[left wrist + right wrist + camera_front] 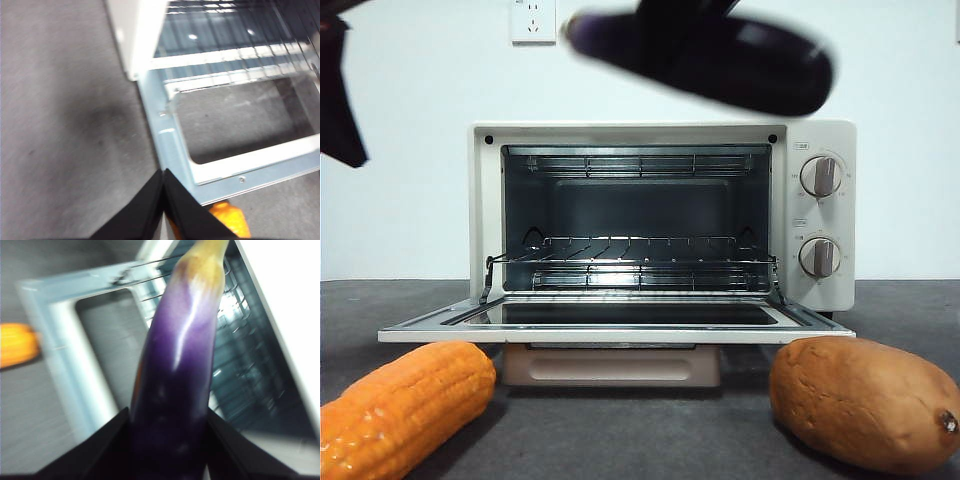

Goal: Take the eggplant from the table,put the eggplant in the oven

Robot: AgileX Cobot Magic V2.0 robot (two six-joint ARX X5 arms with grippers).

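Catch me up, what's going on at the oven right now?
The right gripper is shut on the eggplant and holds it in the air above the oven, whose door lies open with the wire rack bare. The eggplant is not inside yet. The left gripper is shut and empty, off by the door's corner. The corn cob and the sweet potato lie on the table in front.

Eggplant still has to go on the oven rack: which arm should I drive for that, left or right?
Right. The right gripper is already shut on the eggplant, held in the air above the oven, whose door is open. The left gripper is shut, holds nothing, and sits up in the air by the door's corner, above the table.
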